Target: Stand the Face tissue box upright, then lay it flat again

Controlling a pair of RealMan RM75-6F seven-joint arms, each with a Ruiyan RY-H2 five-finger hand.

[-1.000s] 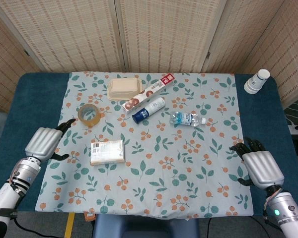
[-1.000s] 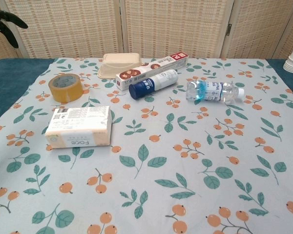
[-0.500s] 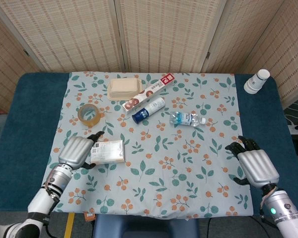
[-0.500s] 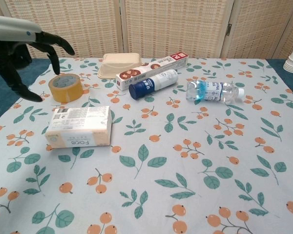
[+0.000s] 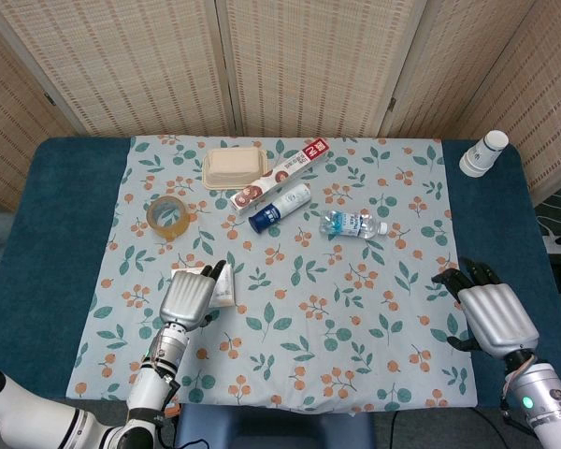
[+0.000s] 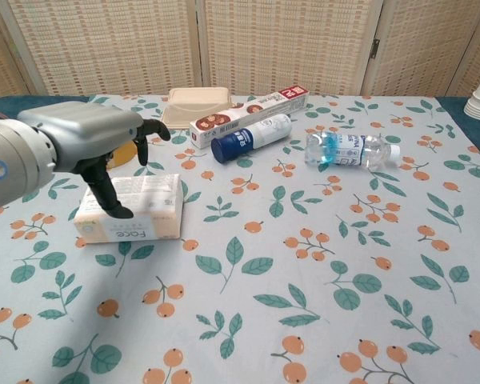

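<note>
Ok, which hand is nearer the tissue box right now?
Left. The left hand is over the tissue box, fingers spread, not visibly gripping it. The right hand is far off by the table's right edge.

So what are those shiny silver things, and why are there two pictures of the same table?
They are a robot's two metal hands, steered by a person. One camera looks down from the robot's head, the other looks out from its chest. The left hand is above the tissue box, which lies flat; I cannot tell if it touches it. The right hand waits open at the table's edge, holding nothing. On the leafy cloth also lie a tape roll, a lunch box, a long red carton, a blue-capped white bottle and a water bottle. Paper cups stand in the corner.
</note>
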